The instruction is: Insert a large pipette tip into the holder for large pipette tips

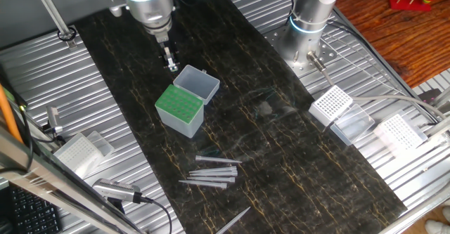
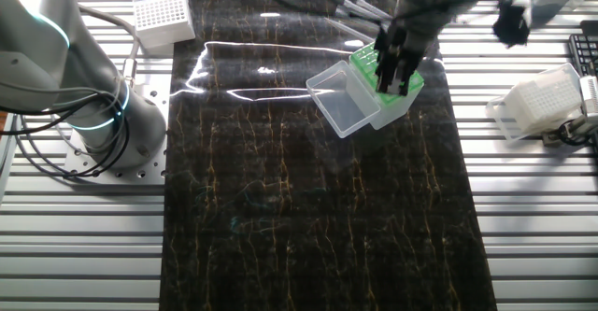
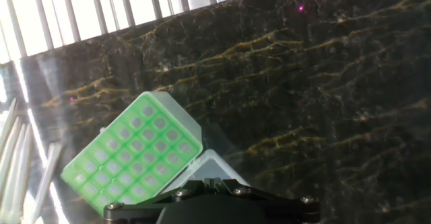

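The holder for large pipette tips (image 1: 178, 105) is a pale translucent box with a green grid top, standing on the dark mat with its clear lid (image 1: 197, 81) hinged open. The other fixed view shows its grid (image 2: 414, 84) partly behind my hand, and the hand view shows it at lower left (image 3: 131, 158). Several large pipette tips (image 1: 211, 172) lie loose on the mat in front of it; they also show in the other fixed view (image 2: 358, 12) and the hand view (image 3: 15, 150). My gripper (image 1: 171, 65) (image 2: 391, 76) (image 3: 212, 181) hangs well above the holder, shut, with nothing seen between its fingers.
White grid-topped racks stand on the ribbed metal at the right (image 1: 330, 105) (image 1: 398, 131) and left (image 1: 73, 152). A second robot base (image 1: 307, 30) is at the back right of the mat. Cables and metal rods lie along the left edge.
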### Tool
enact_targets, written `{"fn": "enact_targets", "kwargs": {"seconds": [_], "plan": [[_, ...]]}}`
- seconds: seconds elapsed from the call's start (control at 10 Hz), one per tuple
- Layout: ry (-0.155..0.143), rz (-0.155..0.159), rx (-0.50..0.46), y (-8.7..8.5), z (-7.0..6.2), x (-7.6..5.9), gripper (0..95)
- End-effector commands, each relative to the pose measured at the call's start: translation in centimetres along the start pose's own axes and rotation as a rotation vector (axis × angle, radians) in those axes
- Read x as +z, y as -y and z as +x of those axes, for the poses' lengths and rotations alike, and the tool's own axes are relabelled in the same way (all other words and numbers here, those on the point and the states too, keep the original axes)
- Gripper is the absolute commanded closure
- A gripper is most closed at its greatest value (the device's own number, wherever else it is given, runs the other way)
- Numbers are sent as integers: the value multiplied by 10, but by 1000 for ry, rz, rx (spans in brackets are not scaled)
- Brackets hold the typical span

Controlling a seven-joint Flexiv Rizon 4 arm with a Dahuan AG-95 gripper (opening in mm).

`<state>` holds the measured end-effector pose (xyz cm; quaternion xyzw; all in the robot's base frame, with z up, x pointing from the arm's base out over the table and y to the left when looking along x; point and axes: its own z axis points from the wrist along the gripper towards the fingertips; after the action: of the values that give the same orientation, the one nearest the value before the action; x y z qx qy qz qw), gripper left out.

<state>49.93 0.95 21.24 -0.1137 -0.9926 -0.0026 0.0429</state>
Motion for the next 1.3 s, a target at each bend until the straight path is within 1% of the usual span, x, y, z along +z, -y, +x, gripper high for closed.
{"fn": "enact_targets", "kwargs": {"seconds": [0.1,0.2,0.3,0.4,0.5,0.6,0.8,0.9,1.0,1.1,1.2,1.3], "plan": [[11,-19,28,-19,-8,-4,950],[15,-24,28,-27,-11,-1,950],[22,-22,28,-40,-17,6,950],[22,-22,27,-49,-21,10,950],[14,-29,22,-52,-24,10,950],[9,-22,18,-53,-25,8,950],[4,-23,24,-55,-26,7,950],[9,-17,28,-55,-26,6,950],[11,16,27,-55,-26,7,950],[-12,-4,8,-54,-26,7,950],[-16,-22,2,-54,-25,7,950],[-14,-7,-1,-54,-25,7,950]]}}
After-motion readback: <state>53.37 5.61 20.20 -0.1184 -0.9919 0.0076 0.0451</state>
